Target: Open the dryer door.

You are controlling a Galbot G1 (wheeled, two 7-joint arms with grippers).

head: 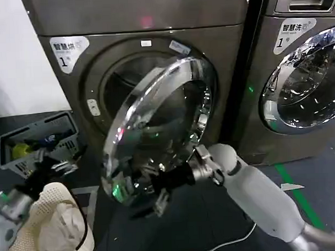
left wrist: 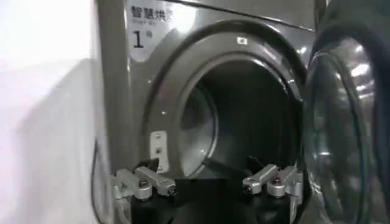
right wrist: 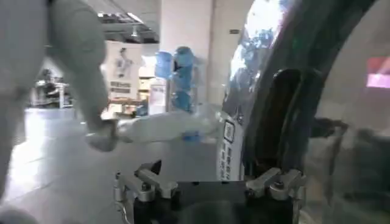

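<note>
dryer door (head: 156, 126) already swung out partway from the dryer (head: 67, 96), hinged on the side toward the neighbouring machine (head: 303, 76), chrome rim angled toward the robot; drum opening (head: 127, 83) behind it exposed, drum looks empty as far as visible

right gripper (head: 153, 189) sits at the door's lower free edge, arm reaching in from the neighbouring-machine side of the door; probably there to pull or push the edge wider. right wrist view shows its fingers (right wrist: 149, 185) spread with nothing between them, door rim (right wrist: 286, 115) just beside, contact unclear

left gripper (head: 53, 162) low, on the far side of the door from the neighbouring machine, near a grey crate (head: 38, 138); fingers (left wrist: 143, 182) apart and empty in its wrist view, facing the drum opening, looks idle

crate holds mixed small items, can't identify. cream mesh basket (head: 41, 218) nearer the robot than the crate holds pale cloth

judgement: task mostly done, door wants a bit more swing
</note>
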